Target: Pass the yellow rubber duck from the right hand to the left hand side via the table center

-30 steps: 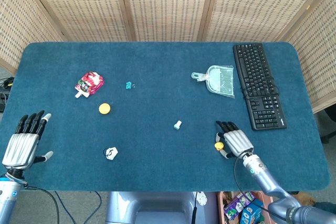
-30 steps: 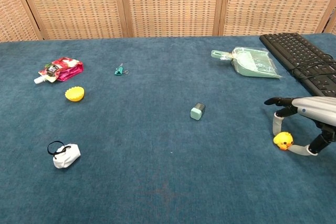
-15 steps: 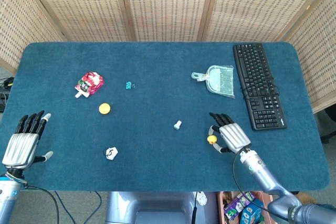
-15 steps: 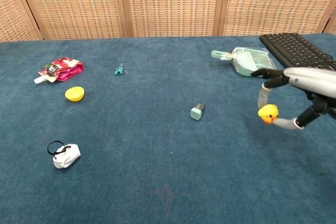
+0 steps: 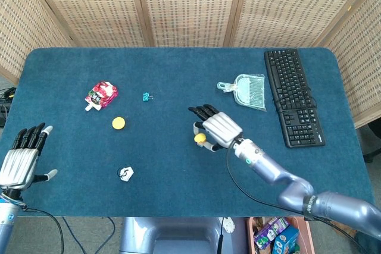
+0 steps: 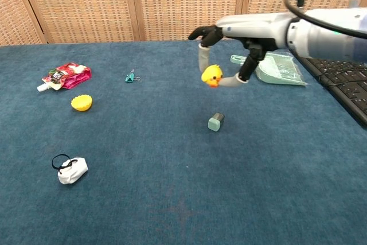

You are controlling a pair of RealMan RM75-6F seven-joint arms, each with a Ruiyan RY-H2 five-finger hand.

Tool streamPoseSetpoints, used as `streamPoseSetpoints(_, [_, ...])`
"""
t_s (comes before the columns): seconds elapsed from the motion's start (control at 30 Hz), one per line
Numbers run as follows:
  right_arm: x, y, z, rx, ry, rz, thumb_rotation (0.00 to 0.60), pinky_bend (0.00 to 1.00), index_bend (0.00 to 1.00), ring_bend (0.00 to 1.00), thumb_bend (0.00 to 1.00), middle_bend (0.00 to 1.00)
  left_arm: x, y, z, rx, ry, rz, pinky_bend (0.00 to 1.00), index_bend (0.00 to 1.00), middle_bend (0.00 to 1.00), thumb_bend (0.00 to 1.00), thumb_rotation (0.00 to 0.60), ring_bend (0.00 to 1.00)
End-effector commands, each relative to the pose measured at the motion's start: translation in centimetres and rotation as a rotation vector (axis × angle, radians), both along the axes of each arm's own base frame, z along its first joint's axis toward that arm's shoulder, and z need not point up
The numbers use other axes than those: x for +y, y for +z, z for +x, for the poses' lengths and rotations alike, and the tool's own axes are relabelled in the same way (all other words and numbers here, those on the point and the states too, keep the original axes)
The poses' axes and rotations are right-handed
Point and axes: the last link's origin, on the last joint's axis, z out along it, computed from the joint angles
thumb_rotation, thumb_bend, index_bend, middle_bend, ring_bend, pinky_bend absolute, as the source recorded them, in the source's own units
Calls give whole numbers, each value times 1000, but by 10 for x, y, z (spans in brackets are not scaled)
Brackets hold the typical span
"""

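The yellow rubber duck (image 6: 212, 76) hangs in the air above the table's middle, pinched between the thumb and a finger of my right hand (image 6: 229, 41). From the head view the duck (image 5: 200, 138) shows just left of the right hand (image 5: 218, 128), over the spot where a small grey-green block (image 6: 215, 121) lies on the cloth. My left hand (image 5: 20, 159) hovers over the table's near left edge, fingers apart and holding nothing; the chest view does not show it.
A black keyboard (image 5: 293, 96) and a pale green dustpan (image 5: 249, 90) lie at the right. On the left are a red pouch (image 5: 101, 94), a teal clip (image 5: 146, 96), a yellow cap (image 5: 118, 123) and a white lump (image 5: 125, 174).
My right hand has lifted the duck off the near right of the table and carried it left and up, to above the centre. The left hand has barely moved.
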Motion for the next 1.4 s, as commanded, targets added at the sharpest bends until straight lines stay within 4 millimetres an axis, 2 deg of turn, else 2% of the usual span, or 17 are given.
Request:
streamPoseSetpoints(0.03, [-18,-29,29,50,23,16,600,0,496,0,437,0,1,3,-1,-16,8,1,0,0,0,0,600,0])
streamPoseSetpoints(0.13, [-25,-53,35,89,12,20,600,0,496,0,438,0,2,7,-3,-33,19,-1,0,0,0,0,600,0])
streamPoseSetpoints(0.4, [-28,-100,41,132,-53,43,600,0,496,0,439,0,7,10,-7,-61,34,-33,0,0,0,0,600,0])
streamPoseSetpoints(0.63, [-28,-121,41,185,-65,31,600,0,496,0,436,0,10,13,-9,-74,42,-29,0,0,0,0,600,0])
streamPoseSetpoints(0.8, [-31,-125,35,222,-85,23,600,0,432,0,265,0,10,14,-9,-81,43,-30,0,0,0,0,600,0])
streamPoseSetpoints(0.9, [-32,-126,32,241,-88,15,600,0,343,0,200,0,10,15,-9,-82,43,-33,0,0,0,0,600,0])
streamPoseSetpoints(1.03, [-32,-122,33,243,-84,0,600,0,253,0,185,0,10,15,-10,-83,42,-33,0,0,0,0,600,0])
streamPoseSetpoints(1.27, [-31,-96,31,233,-58,-48,600,0,217,0,185,0,10,15,-9,-84,34,-28,0,0,0,0,600,0])
streamPoseSetpoints(1.4, [-26,-43,12,168,-77,-134,600,0,202,0,184,0,11,14,-10,-82,27,-23,0,0,0,0,600,0])
